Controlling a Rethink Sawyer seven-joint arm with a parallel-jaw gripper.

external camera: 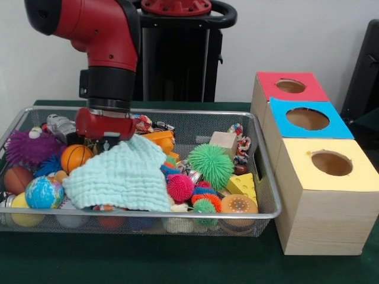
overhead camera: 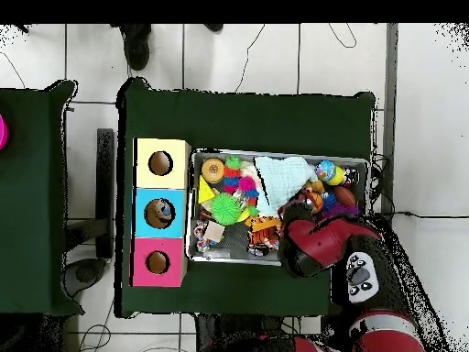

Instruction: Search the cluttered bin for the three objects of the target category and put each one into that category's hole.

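Gripper (external camera: 106, 141) sits low in the wire mesh bin (external camera: 267, 195), far left, touching the pale mint waffle-knit cloth (external camera: 121, 177); can't tell the fingers' state. Three-hole wooden box (external camera: 323, 204) is right.

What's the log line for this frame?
arm: down in bin | gripper: at cloth, fingers hidden | boxes: red, blue, yellow
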